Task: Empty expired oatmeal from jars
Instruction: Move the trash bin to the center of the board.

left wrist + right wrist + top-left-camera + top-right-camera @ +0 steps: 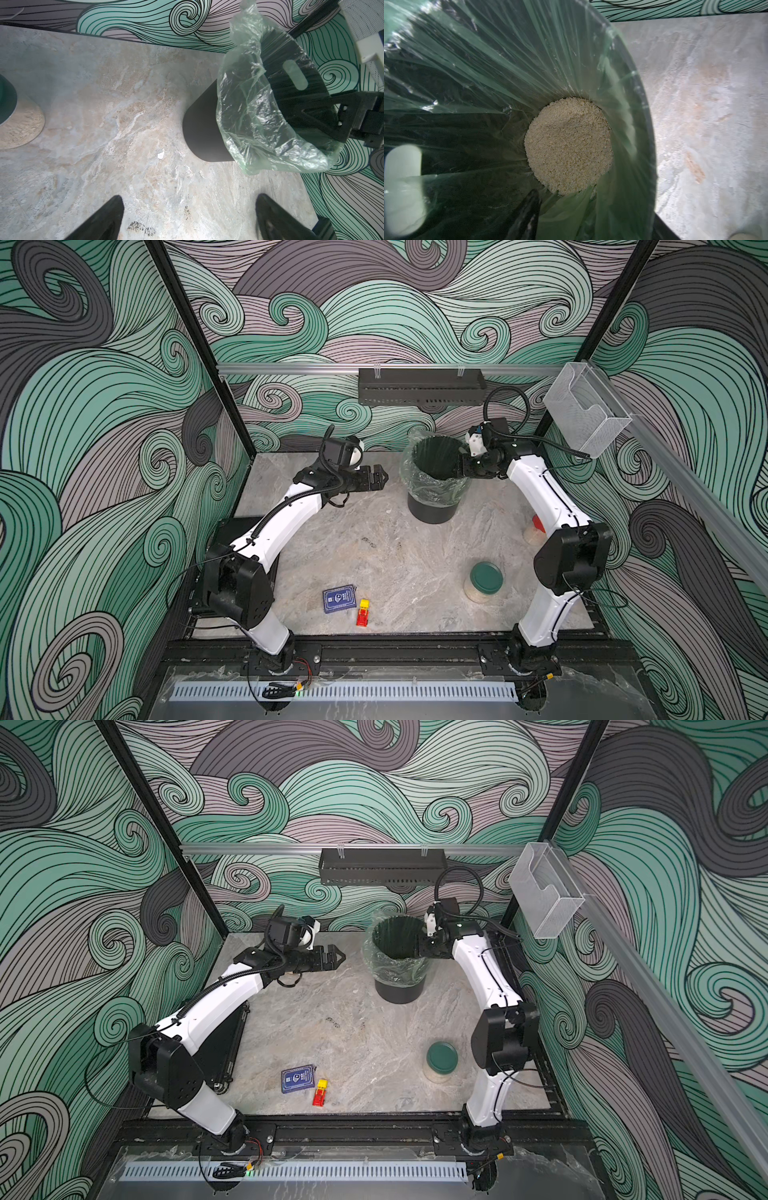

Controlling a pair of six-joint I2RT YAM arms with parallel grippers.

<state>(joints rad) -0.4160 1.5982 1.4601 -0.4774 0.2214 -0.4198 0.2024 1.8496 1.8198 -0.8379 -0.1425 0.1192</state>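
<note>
Pale oatmeal (pixel 569 145) lies in a round heap at the bottom of the lined black bin (pixel 432 510). My right gripper (pixel 595 205) sits at the bin's right rim (pixel 462 464). It is open, with one finger (pixel 529 207) inside the liner and nothing held. A green-lidded jar (pixel 484 580) with oatmeal stands at the front right and another shows in the left wrist view (pixel 12 116). A red-lidded jar (pixel 535 529) peeks out from behind my right arm. My left gripper (pixel 380 477) hovers open and empty to the left of the bin (pixel 199 128).
A blue card box (pixel 340 599) and a red-and-yellow toy (pixel 363 612) lie near the front edge. A black shelf (pixel 422 387) hangs on the back rail. A clear holder (pixel 586 410) is fixed at the right wall.
</note>
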